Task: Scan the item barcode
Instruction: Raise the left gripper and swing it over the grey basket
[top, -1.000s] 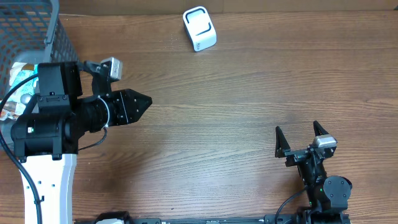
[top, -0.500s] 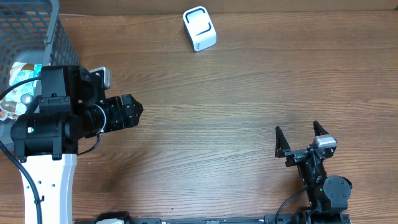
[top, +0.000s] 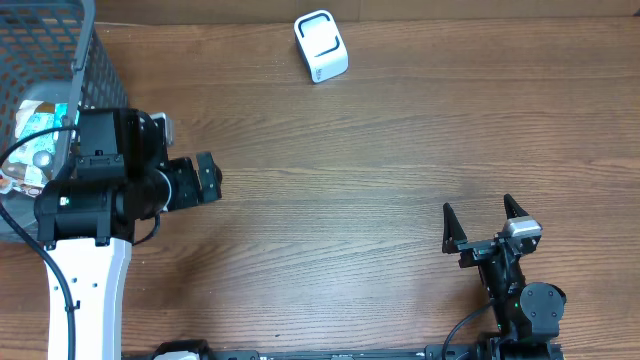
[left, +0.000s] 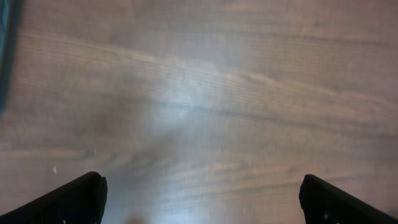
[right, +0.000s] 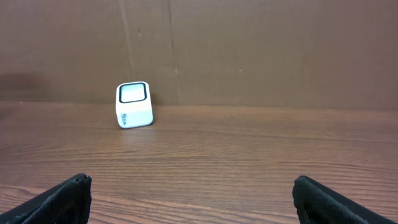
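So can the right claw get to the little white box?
Probably yes. The right claw is open and facing the white box, with only bare table between them. The box sits well across the table, though, so the arm would have to stretch.

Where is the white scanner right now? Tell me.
In the overhead view the white scanner sits near the far edge of the table, left of centre, well to the right of the grey wire basket.
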